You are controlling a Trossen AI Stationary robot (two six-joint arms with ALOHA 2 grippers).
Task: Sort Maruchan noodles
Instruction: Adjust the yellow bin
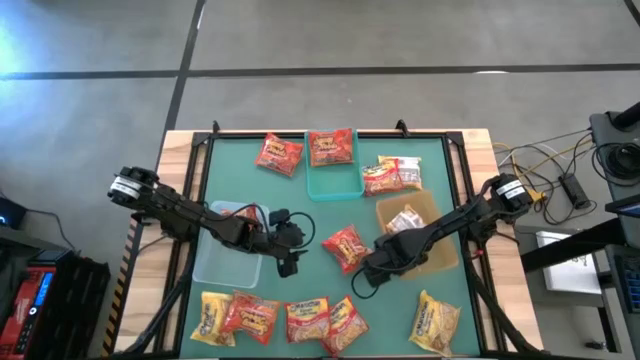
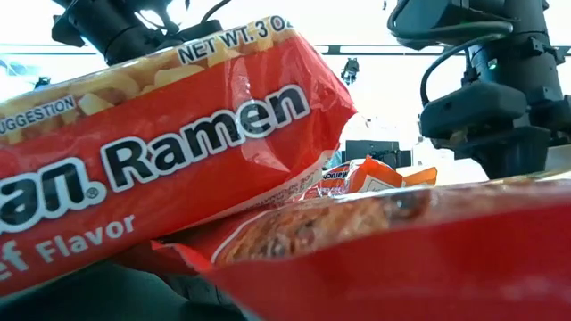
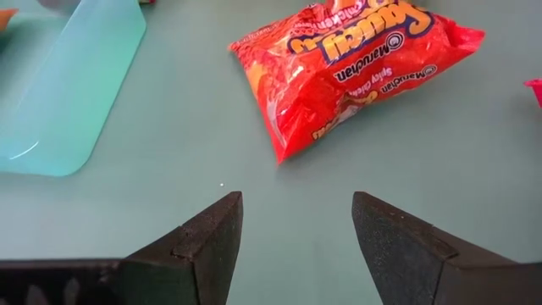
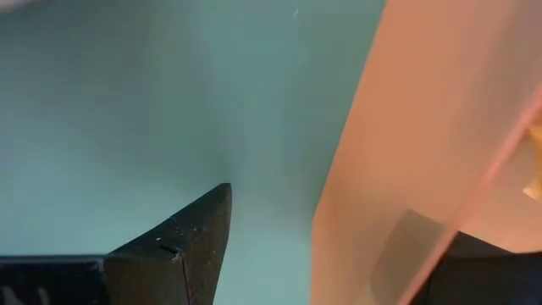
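Note:
Several Maruchan noodle packets lie flat on the green mat. One red packet (image 1: 345, 247) (image 3: 351, 68) sits mid-table, just ahead of my open left gripper (image 1: 290, 262) (image 3: 296, 199), which touches nothing. A row of red and yellow packets (image 1: 305, 318) lies along the near edge. One packet lies in the teal bin (image 1: 335, 182), one (image 1: 405, 220) in the tan bin (image 1: 435, 252). My right gripper (image 1: 366, 278) (image 4: 339, 220) stands open, pointing down at the tan bin's near-left corner. One finger (image 4: 190, 241) is over the mat; the other shows through the bin wall (image 4: 423, 127). My right gripper stands with a finger on either side of the tan bin's wall (image 4: 364, 195) near its corner, coming from above. I cannot tell whether either finger touches the wall.
A clear bin (image 1: 225, 262) lies under my left arm with a red packet (image 1: 243, 212) at its far end. More packets lie at the far left (image 1: 278, 153) and beside the teal bin (image 1: 390, 175). In the low view, near-edge packets (image 2: 161, 152) fill the picture.

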